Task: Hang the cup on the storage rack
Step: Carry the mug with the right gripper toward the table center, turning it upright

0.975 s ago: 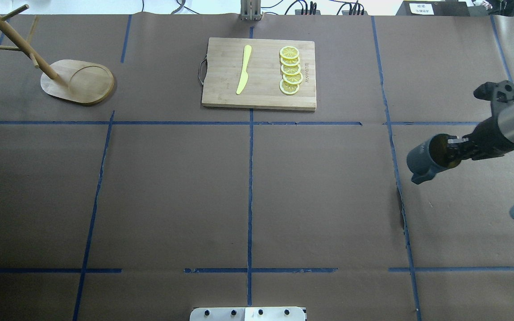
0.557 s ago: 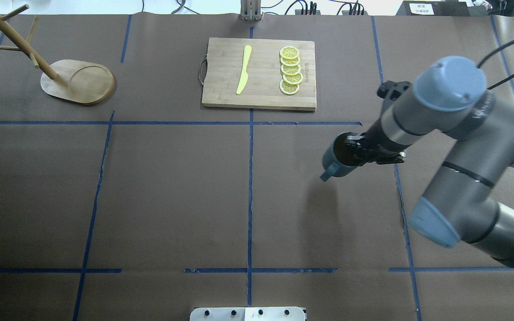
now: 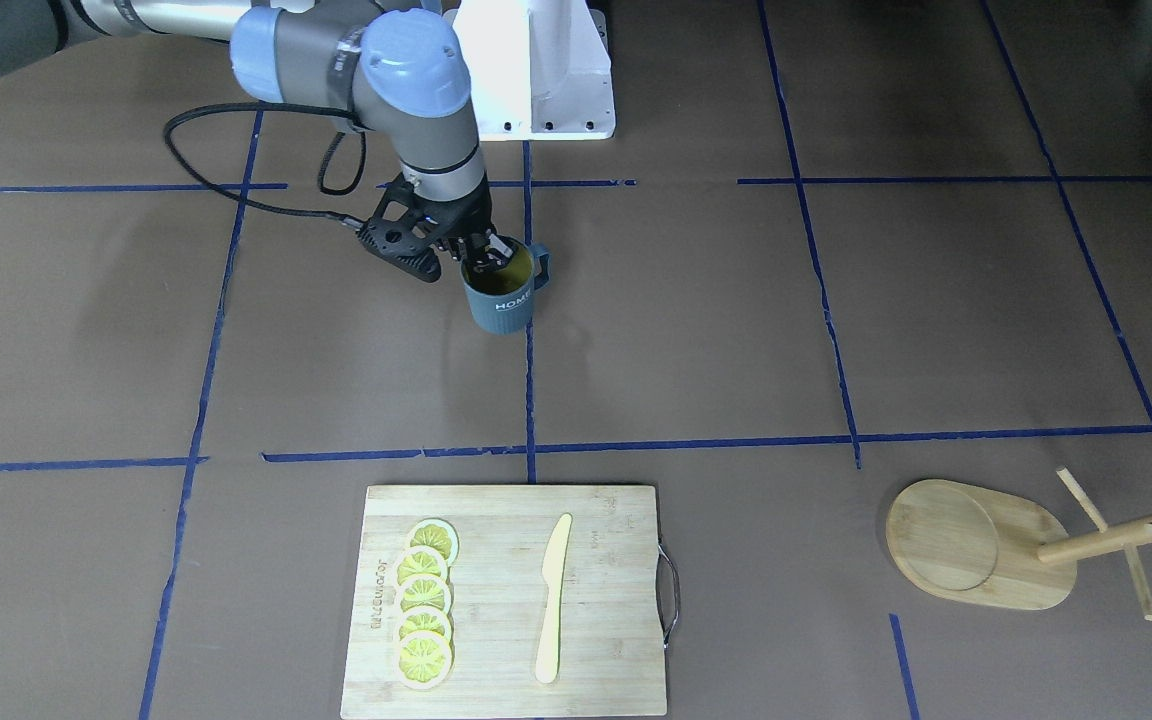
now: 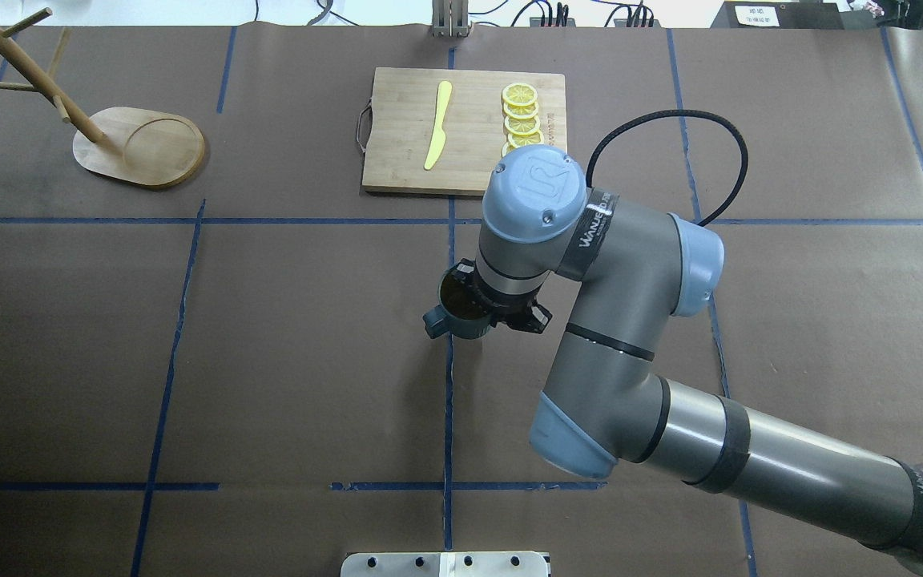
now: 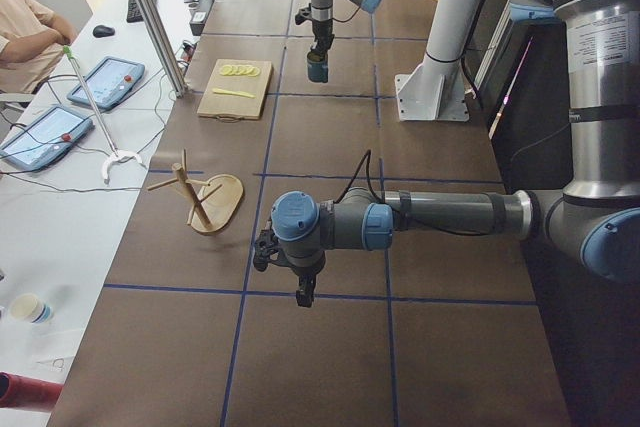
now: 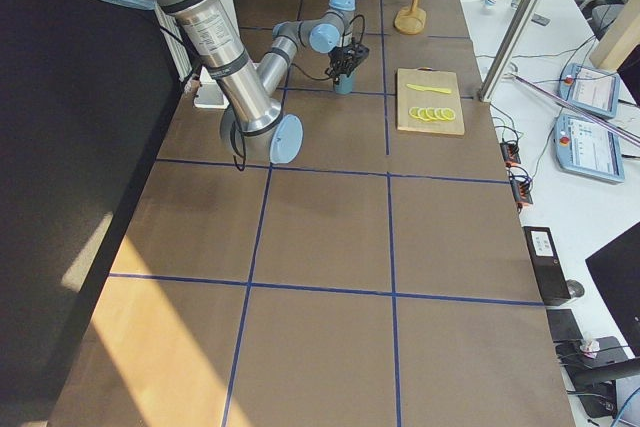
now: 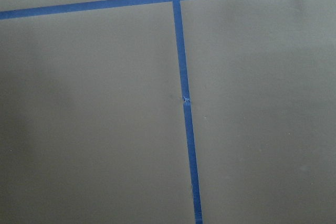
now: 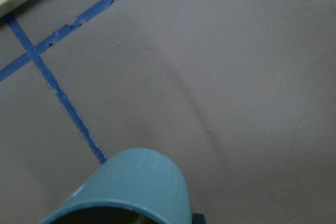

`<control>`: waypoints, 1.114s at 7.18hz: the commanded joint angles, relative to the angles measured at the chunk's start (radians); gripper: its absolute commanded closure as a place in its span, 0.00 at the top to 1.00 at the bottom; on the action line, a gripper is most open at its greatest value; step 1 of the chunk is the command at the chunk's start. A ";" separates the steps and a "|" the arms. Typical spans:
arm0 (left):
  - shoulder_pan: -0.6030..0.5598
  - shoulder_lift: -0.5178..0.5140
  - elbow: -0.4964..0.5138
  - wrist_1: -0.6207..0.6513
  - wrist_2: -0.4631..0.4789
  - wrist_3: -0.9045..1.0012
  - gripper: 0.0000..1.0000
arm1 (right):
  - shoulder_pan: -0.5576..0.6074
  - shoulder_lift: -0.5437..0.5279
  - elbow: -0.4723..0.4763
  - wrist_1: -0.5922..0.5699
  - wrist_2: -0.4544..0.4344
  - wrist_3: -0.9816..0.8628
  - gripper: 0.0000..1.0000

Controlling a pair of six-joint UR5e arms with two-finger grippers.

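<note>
Right arm, mid-table. The right gripper (image 3: 488, 262) points down over the cup (image 3: 505, 302), jaws closed on the rim wall, w/ one finger showing inside the yellow interior. The grip is on the rim side opposite the loop handle, so the cup hangs directly below the gripper and slightly toward the robot's left. The cup is upright, mouth up, "HOME" facing the operators' side, handle toward the robot's left. It sits over the central blue tape line (image 3: 528, 400) of the table (image 3: 736, 330), near the table's ctr; whether its base clears the paper cannot be told. In the overhead view the wrist covers most of the gripper, and only the cup's rim and handle show beside it. The right wrist view shows the ribbed cup wall at bottom edge, paper and tape beyond. The storage rack (image 3: 981, 545) stands well apart on the robot's far left, its pegs bare. The cutting board (image 3: 511, 600), w/ lemon slices (image 3: 423, 620) and a yellow knife (image 3: 554, 600), lies beyond the cup on the operators' side. The left gripper (image 5: 302, 294) shows only in the side view, low over bare paper near the robot and well apart from the cup; its opening cannot be told.
</note>
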 commanded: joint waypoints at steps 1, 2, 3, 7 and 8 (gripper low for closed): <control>0.000 0.000 0.001 0.000 0.001 0.000 1.00 | -0.026 0.072 -0.082 0.001 -0.021 0.052 0.04; 0.000 0.000 0.001 0.000 0.001 0.000 1.00 | -0.032 0.078 -0.098 0.004 -0.022 0.048 0.10; 0.000 0.000 0.001 0.000 0.001 0.000 1.00 | -0.037 0.077 -0.117 0.024 -0.038 0.046 0.51; 0.000 0.000 -0.002 0.000 0.001 0.000 1.00 | -0.003 0.072 -0.059 0.046 -0.027 0.034 1.00; 0.000 0.006 -0.008 0.000 -0.004 0.000 1.00 | 0.020 0.071 -0.002 -0.030 -0.016 -0.039 1.00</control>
